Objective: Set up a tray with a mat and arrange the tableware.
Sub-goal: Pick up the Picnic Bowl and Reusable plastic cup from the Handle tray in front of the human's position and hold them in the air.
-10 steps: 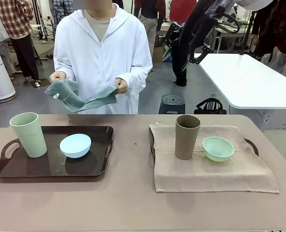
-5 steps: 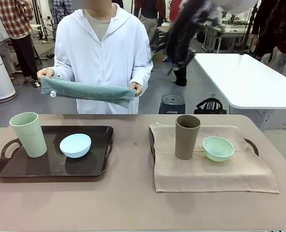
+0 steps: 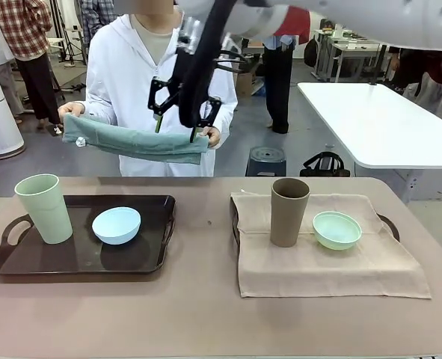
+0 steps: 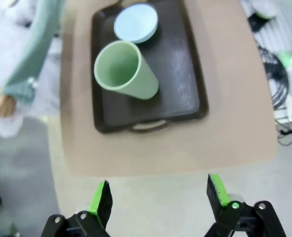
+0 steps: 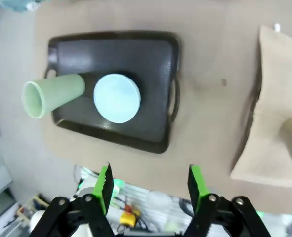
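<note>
- The right pincer (image 3: 176, 128) hangs high up in front of the person (image 3: 157, 71). Its two fingers are wide apart and nothing is between them.
- The left pincer (image 4: 159, 195) is wide apart too and holds nothing. It is up over the end of the counter (image 4: 234, 98).
- The person holds a green cloth (image 3: 131, 142) stretched out flat, up above the far side of the counter.
- The pale green tumbler (image 3: 44, 207) stands up on the left part of the dark tray (image 3: 71, 258).
- The light blue bowl (image 3: 117, 225) sits just beside it on the same tray.
- The brown tumbler (image 3: 289, 212) stands on a beige mat (image 3: 325, 269) that lies over the other tray (image 3: 389, 224).
- The mint green bowl (image 3: 336, 229) sits just to the right of the brown tumbler, on the mat.
</note>
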